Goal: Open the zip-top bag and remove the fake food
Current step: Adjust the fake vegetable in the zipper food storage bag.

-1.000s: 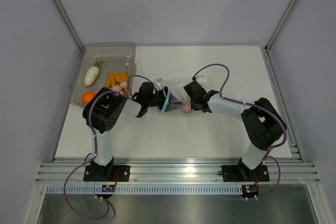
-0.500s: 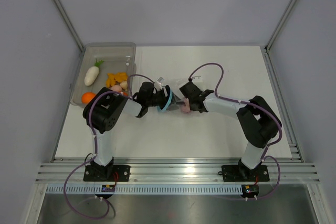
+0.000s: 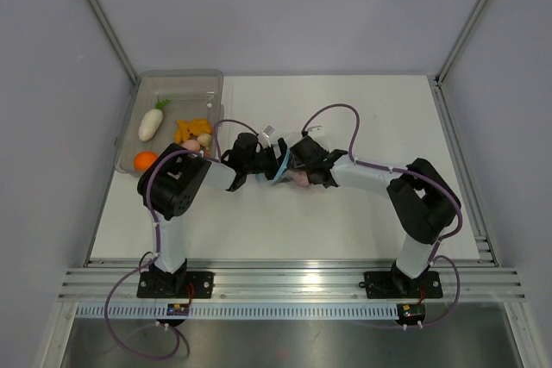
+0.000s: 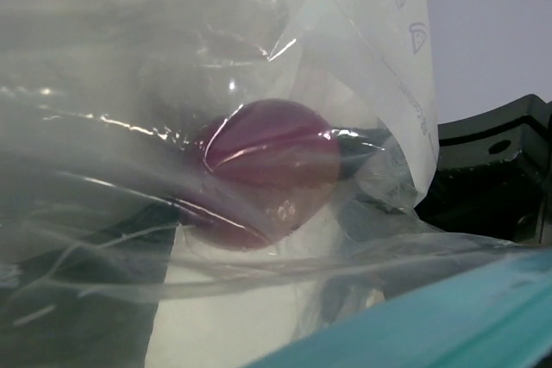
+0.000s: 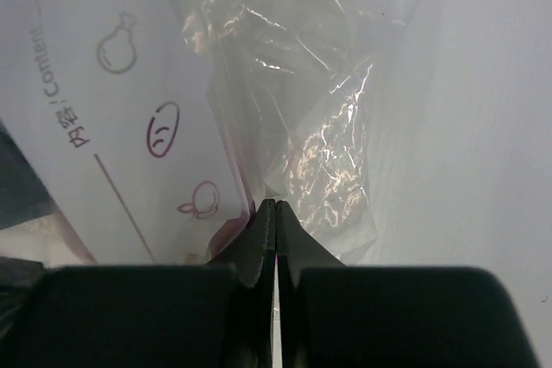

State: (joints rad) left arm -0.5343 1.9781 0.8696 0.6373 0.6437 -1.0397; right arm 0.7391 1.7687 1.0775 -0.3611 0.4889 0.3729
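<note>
Right claw (image 5: 269, 206): you have it pressed fully shut, with a fold of the zip-top bag (image 5: 310, 144) pinched at its tips.
Left claw (image 3: 259, 164): bag film smothers it; it stands wide open.
Bags: one, between your two claws, over the bench (image 3: 371, 109).
Food in bag: one purple onion (image 4: 269, 170), just ahead of the left claw.
Tray (image 3: 183, 75): beyond and left of the left claw; it holds one white radish (image 3: 151, 124), one orange piece (image 3: 145, 160) and a cluster of yellow pieces (image 3: 191, 129).

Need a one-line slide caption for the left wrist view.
Left wrist view: purple onion seen through the crinkled clear zip-top bag, blue zip strip in the near corner.
</note>
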